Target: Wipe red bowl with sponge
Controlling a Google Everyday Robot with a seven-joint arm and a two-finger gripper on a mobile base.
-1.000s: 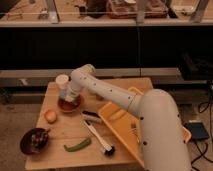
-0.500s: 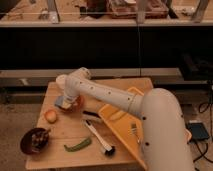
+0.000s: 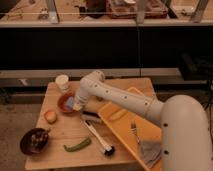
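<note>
The red bowl [image 3: 63, 102] sits on the left part of the wooden table [image 3: 60, 130], its paler inside partly showing. The sponge [image 3: 71, 103], a small blue-grey block, is held above the bowl at its right side. My gripper [image 3: 77, 104] is over the bowl's right rim, shut on the sponge and holding it above the bowl. The white arm reaches in from the lower right and hides the bowl's right edge.
A white cup [image 3: 62, 81] stands just behind the bowl. A peach-like fruit [image 3: 50, 116], a dark maroon bowl [image 3: 34, 140], a green pepper [image 3: 77, 145] and a black-headed brush [image 3: 98, 137] lie in front. A yellow tray [image 3: 125, 127] holds a fork [image 3: 135, 133] and grey cloth [image 3: 149, 150].
The gripper with the sponge swept left across the bowl, hiding the cup, then came back right. The cup and the bowl's left side show again.
</note>
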